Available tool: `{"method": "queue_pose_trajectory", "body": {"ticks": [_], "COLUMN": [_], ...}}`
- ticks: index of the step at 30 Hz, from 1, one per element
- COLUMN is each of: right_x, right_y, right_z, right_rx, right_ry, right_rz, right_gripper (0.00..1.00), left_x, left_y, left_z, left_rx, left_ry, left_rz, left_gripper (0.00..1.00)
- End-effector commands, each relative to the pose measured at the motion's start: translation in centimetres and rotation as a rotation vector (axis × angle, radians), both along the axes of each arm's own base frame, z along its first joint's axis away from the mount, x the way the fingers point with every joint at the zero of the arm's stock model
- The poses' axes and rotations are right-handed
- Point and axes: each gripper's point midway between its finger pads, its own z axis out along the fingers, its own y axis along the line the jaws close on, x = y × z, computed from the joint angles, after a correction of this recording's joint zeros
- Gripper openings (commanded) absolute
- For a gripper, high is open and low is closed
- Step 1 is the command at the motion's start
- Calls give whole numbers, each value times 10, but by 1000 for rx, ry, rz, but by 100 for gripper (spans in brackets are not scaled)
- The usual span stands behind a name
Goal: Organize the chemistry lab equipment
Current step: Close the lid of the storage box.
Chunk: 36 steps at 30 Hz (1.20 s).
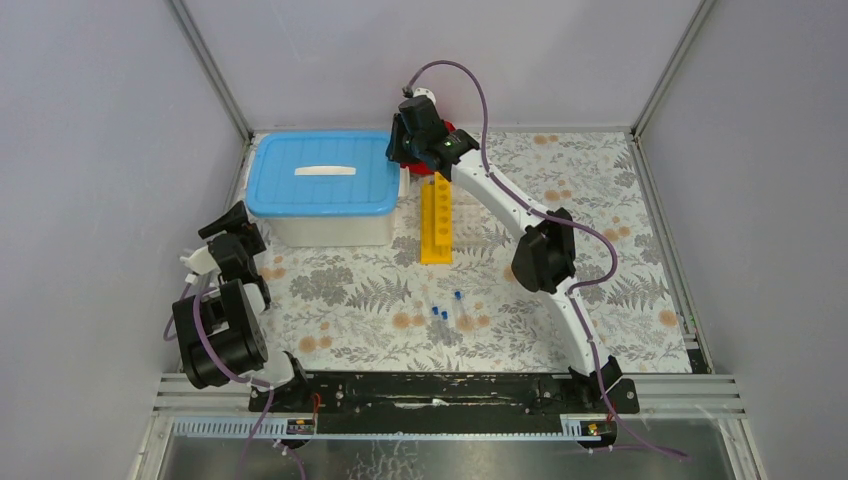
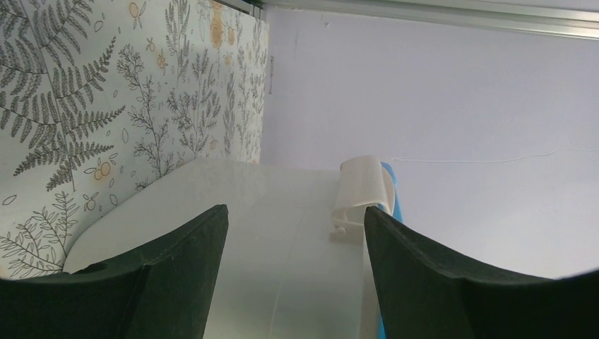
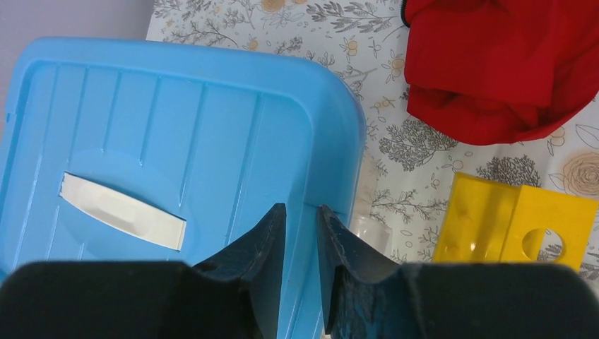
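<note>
The white blue-lidded tub (image 1: 330, 230) stands at the far left of the patterned desk (image 1: 350, 300), its lid (image 3: 176, 127) on and a pale handle (image 3: 120, 212) set in the lid's middle.

The left pincer (image 1: 228, 225) sits just beside the tub's left end. In its wrist view the left pincer (image 2: 295, 212) is spread wide with nothing between the fingers, and the tub's white wall and a white latch (image 2: 360, 187) show in the gap.

The right pincer (image 1: 408, 130) hangs over the tub's far right corner. Seen from its wrist, the right pincer (image 3: 300, 210) is parted by only a narrow slit above the lid's right edge. Nothing appears to be held, though I cannot tell whether the tips touch the lid.

The long yellow holed rack (image 1: 437, 220) lies just right of the tub, running away from the arms, with one holed end (image 3: 516, 222) in the right wrist view. Beyond the tub's far right corner lies a red bundle (image 3: 508, 63), cloth perhaps. A few small clear blue-capped tubes (image 1: 445, 308) lie loose on the desk, nearer the arms than the tub and to its right.
</note>
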Motion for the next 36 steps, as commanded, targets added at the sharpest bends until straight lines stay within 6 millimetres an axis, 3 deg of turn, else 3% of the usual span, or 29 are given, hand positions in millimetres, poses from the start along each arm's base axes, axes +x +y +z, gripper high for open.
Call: {"method": "queue_pose_trajectory", "body": {"ticks": [1, 10, 16, 25, 36], "right_x": [7, 2, -3, -11, -18], "right_y": [9, -4, -14, -35, -21], "right_z": [9, 53, 67, 64, 41], "right_rx": [36, 29, 19, -34, -44], "right_ry": [-52, -151, -163, -137, -61], "right_rz": [47, 40, 24, -35, -10], "right_gripper": [31, 43, 49, 52, 60], "left_x": [10, 10, 7, 3, -3], "left_y": [1, 0, 2, 7, 15], "left_z": [27, 35, 40, 39, 45], "left_rx": [59, 83, 117, 153, 224], "left_ry": [-74, -91, -85, -51, -20], "left_rz": [-18, -19, -7, 18, 54], "left_gripper": [78, 78, 78, 79, 80]}}
